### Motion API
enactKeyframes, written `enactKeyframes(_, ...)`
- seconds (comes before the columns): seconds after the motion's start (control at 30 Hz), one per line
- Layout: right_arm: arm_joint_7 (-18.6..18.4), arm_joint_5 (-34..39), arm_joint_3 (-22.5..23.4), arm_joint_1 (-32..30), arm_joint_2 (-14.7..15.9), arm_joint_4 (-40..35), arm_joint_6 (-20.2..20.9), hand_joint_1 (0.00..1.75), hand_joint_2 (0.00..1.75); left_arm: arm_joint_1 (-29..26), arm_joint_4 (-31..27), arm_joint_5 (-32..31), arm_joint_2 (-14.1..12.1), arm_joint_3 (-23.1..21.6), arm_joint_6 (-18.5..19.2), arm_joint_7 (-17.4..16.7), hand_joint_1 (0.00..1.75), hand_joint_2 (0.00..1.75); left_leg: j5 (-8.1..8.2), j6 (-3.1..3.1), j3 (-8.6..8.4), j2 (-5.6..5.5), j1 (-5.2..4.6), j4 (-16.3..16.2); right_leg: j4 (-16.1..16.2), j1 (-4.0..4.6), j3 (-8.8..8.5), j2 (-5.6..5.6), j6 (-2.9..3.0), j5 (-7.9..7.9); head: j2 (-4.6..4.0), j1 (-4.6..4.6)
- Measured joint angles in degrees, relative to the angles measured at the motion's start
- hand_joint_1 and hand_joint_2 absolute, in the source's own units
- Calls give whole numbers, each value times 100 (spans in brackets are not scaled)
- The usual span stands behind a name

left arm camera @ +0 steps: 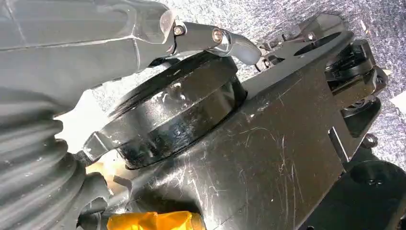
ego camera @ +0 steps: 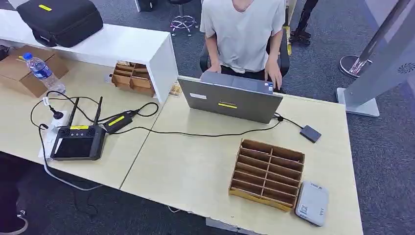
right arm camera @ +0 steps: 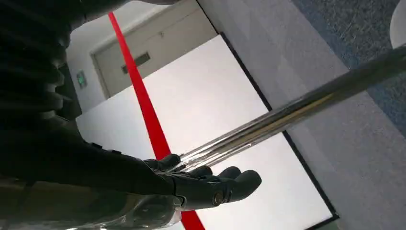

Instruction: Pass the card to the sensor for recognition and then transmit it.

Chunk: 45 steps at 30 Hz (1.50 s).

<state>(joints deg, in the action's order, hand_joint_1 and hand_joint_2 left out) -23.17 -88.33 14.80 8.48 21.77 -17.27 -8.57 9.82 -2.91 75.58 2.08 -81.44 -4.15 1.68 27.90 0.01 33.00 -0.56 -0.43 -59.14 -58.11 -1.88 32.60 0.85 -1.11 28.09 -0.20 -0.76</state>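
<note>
- right hand (right arm camera: 206, 184): seen in its wrist view, dark fingers stretched forward and loosely apart, nothing between them. a chrome pole (right arm camera: 297, 112) runs behind the fingers; whether it touches them cannot be told.
- left hand (left arm camera: 143, 33): in its wrist view the grey thumb lies out straight against dark body parts. the other fingers are hidden, so whether it holds anything cannot be told.
- card: not to be made out on the table (ego camera: 191, 166) or in the right hand. if one is there it is too thin or too hidden to place.
- wooden rack (ego camera: 271, 145): a slotted box on the right half of the table, near the front edge. the slots run across the table with a slight slant, and their contents cannot be read from above.
- grey flat device (ego camera: 311, 202): just beside the rack at the near right corner.
- small dark box (ego camera: 310, 133): beyond the rack, on a cable (ego camera: 215, 134) leading to the laptop (ego camera: 230, 100). by judgement either this or the grey device is the sensor.
- person (ego camera: 243, 34): seated behind the laptop, across the table.
- governing relation: rack, device and box all lie to the robot's right, so the right hand is judged the nearer one.
- stage: a right hand with no card fits a card waiting in the rack as well as one already read and handed over. the pictures do not settle which.
</note>
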Motion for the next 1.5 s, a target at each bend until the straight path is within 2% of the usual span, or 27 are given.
enactKeyframes(0.13, 44, 90, 131, -149, -169, 72, -35, 0, 175, 2, 0, 5, 4, 0, -11, -13, 0, 175, 0, 0, 0, 0, -1, 0, 0, 0, 0, 0, 0, 0, 0, -2)
enactKeyframes(0.3, 72, 149, 160, -188, -217, 90, -68, 0, 175, 2, 0, 5, 7, 0, -24, -13, 0, 175, 0, 0, 0, 0, 0, 0, 0, 0, 0, 0, 0, 0, 0, 0)
enactKeyframes(0.37, 243, 376, 429, -371, -455, 190, -175, 0, 175, 1, 0, 11, 13, -2, -72, -15, 0, 175, 0, 0, -1, 0, -1, 2, 0, -1, -1, 1, 0, 2, 0, 0)
enactKeyframes(0.47, 397, 633, 609, -486, -592, 234, -377, 0, 175, 0, 0, 28, 13, -2, -83, -22, 0, 175, 1, -1, -2, 2, 0, 3, 0, 0, -1, -1, 1, 3, 0, -2)
enactKeyframes(0.5, 530, 792, 695, -519, -651, 240, -508, 0, 175, 0, 0, 52, 13, 0, -83, -26, 0, 0, 0, -1, -1, 2, 0, 3, 0, 0, -1, -1, 1, 3, 0, 0)
enactKeyframes(0.57, 871, 1197, 987, -556, -819, 256, -801, 0, 175, -1, 0, 122, 13, 0, -83, -33, 0, 0, 1, -1, -3, 5, 0, 3, 0, 0, -1, -5, 1, 3, 0, 0)
enactKeyframes(0.67, 1030, 1364, 1316, -582, -1050, 291, -892, 0, 175, 0, 0, 142, 13, 0, -88, -57, 0, 0, 1, -1, -4, 9, 1, 4, -1, 0, -1, -5, 2, 3, 0, 0)
enactKeyframes(0.7, 1043, 1401, 1405, -590, -1127, 308, -887, 0, 175, 1, 0, 142, 13, 0, -90, -70, 0, 175, 0, -1, -4, 9, 1, 4, -1, 0, -1, -5, 2, 3, 0, -2)
enactKeyframes(1.1, 894, 1570, 1941, -629, -1817, 446, -564, 0, 175, 8, 0, 173, 24, 0, -120, -105, 0, 175, 0, -1, -5, 18, 1, 4, -1, 0, -2, -10, 2, 3, 0, -2)
enactKeyframes(1.13, 881, 1589, 1965, -630, -1874, 455, -524, 0, 175, 9, 0, 175, 26, 0, -125, -107, 0, 0, 0, -1, -5, 18, 1, 4, -1, 0, -2, -10, 2, 3, 0, 2)
enactKeyframes(1.2, 870, 1633, 2000, -637, -1983, 463, -479, 0, 175, 9, 0, 175, 31, 0, -129, -109, 0, 0, 1, -1, -5, 19, 0, 4, -1, 0, -2, -10, 2, 3, 0, -2)
enactKeyframes(1.23, 861, 1631, 2020, -639, -2024, 466, -430, 0, 175, 9, 0, 175, 35, 0, -138, -111, 0, 175, 1, -1, -5, 19, 0, 4, -1, 0, -2, -10, 2, 3, 0, 0)
enactKeyframes(1.4, 813, 1710, 2149, -651, -2225, 470, -299, 0, 175, 16, 0, 214, 44, 0, -186, -190, 0, 175, 0, -1, -5, 19, 0, 5, -1, 0, -3, -10, 2, 3, 0, -2)
enactKeyframes(1.5, 826, 1971, 2134, -678, -2284, 466, -249, 0, 175, 14, 0, -10, 55, 7, -188, -219, 0, 175, 1, -1, -3, 17, 0, 5, -1, 0, -4, -9, 2, 3, 0, 2)
